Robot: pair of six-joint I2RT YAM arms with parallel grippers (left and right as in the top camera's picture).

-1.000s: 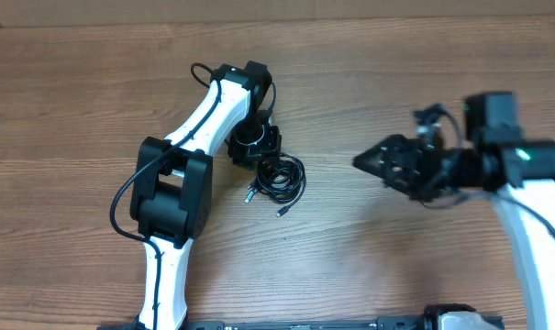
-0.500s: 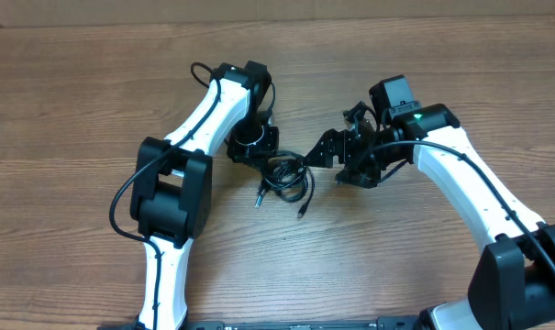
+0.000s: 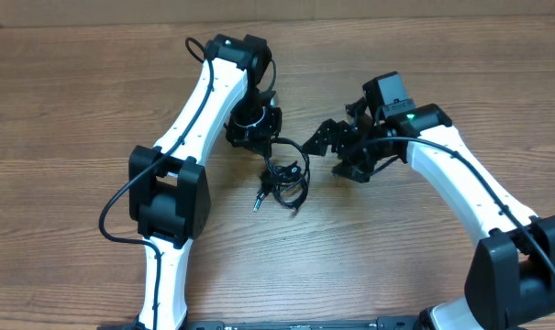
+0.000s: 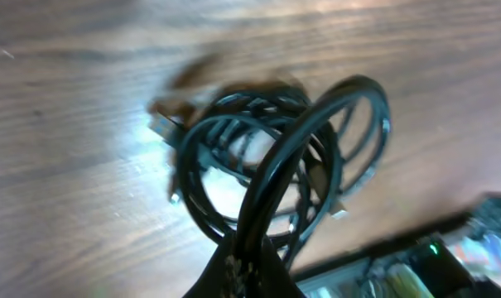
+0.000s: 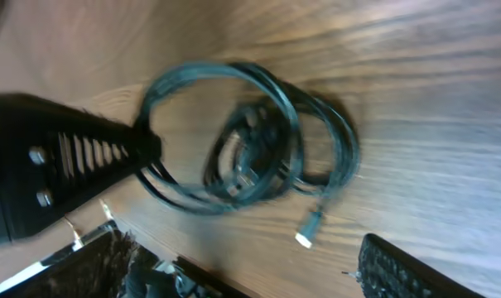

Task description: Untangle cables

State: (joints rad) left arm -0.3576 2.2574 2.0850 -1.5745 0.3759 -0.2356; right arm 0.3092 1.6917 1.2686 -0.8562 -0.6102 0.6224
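The cables (image 3: pixel 284 180) are lying as a small black coil on the wooden table (image 3: pixel 75 92), just left of the overhead frame's centre. Two plug ends are poking out at the coil's lower edge. The left gripper (image 3: pixel 263 145) is sitting just above and to the left of the coil. One strand is running up from the coil into it.

In its own wrist view, the fingers (image 4: pixel 233 269) are pinching tight at the bottom centre of the frame. They are gripping one loop of cord, which is arching up over the others (the picture is quite blurred). A silver plug (image 4: pixel 161 124) is showing at the coil's left.

The right gripper (image 3: pixel 316 143) is hanging just beside the coil's upper right, jaws spread wide and gripping nothing. Its wrist view is looking straight at the coil, and the lower right shows one finger (image 5: pixel 399 266).
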